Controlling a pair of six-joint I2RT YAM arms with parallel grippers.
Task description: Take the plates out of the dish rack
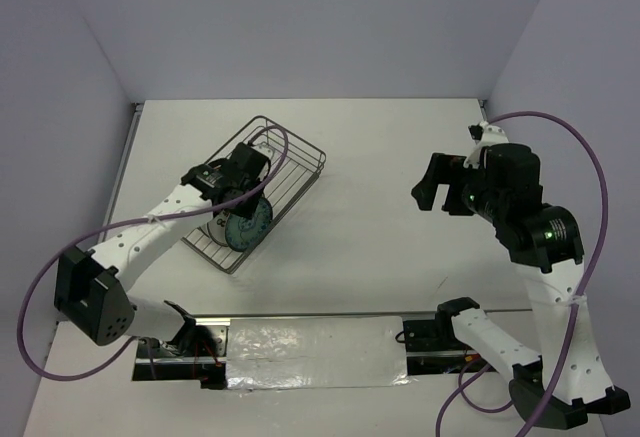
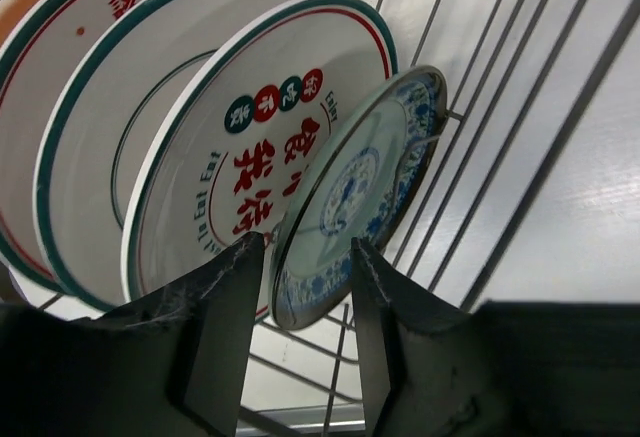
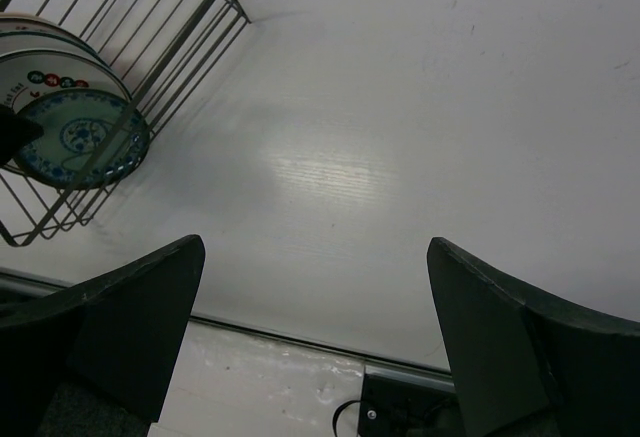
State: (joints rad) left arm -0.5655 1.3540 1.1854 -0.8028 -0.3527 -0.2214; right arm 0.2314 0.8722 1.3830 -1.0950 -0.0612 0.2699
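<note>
Straddling the blue-patterned plate point(image 2: 350, 187), left jaws, grip unclear; right jaws wide apart.

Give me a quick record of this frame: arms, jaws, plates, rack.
left gripper: in the rack, jaws astride the blue plate rim; contact unclear
right gripper: jaws wide open, holding nothing, over the table to the right of the rack
plates: at least four, standing on edge in the rack, blue plate at the end of the row
plates out of rack: none in view
</note>
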